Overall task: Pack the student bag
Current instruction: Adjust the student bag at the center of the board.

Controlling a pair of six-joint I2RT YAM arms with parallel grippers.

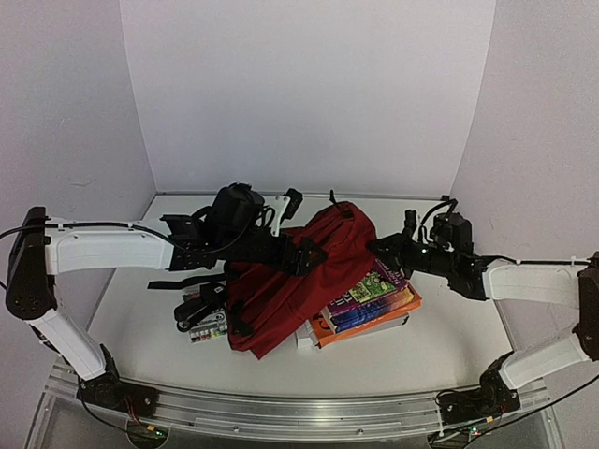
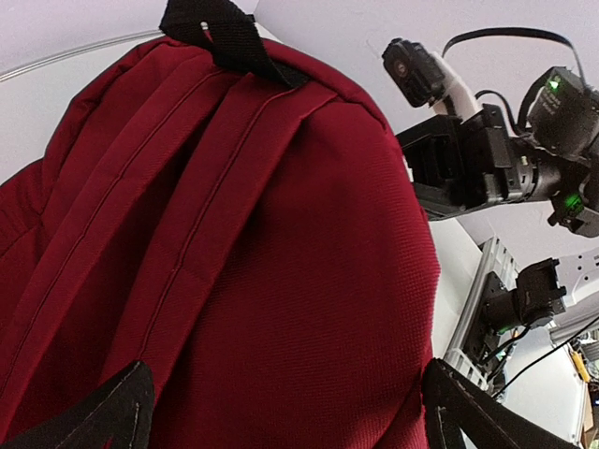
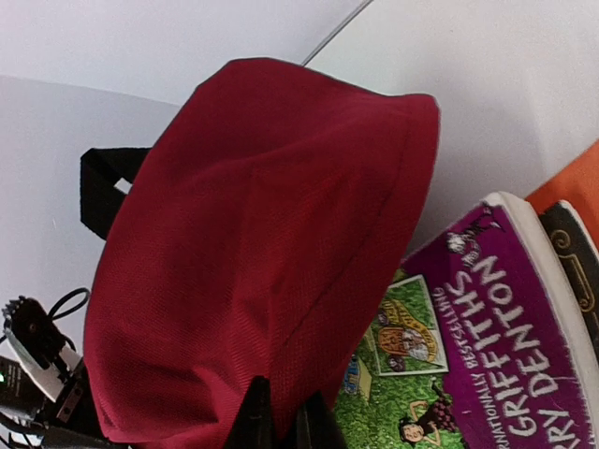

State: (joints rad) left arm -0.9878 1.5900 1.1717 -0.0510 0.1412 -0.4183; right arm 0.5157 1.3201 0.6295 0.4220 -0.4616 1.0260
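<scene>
While one student bag (image 1: 299, 271) slumps, one book stack (image 1: 370, 309)

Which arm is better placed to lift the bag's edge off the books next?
Right, probably. The right gripper is pinched shut on the bag at its fabric edge, just over the books. The left gripper hangs open above the bag's back, gripping nothing.
</scene>
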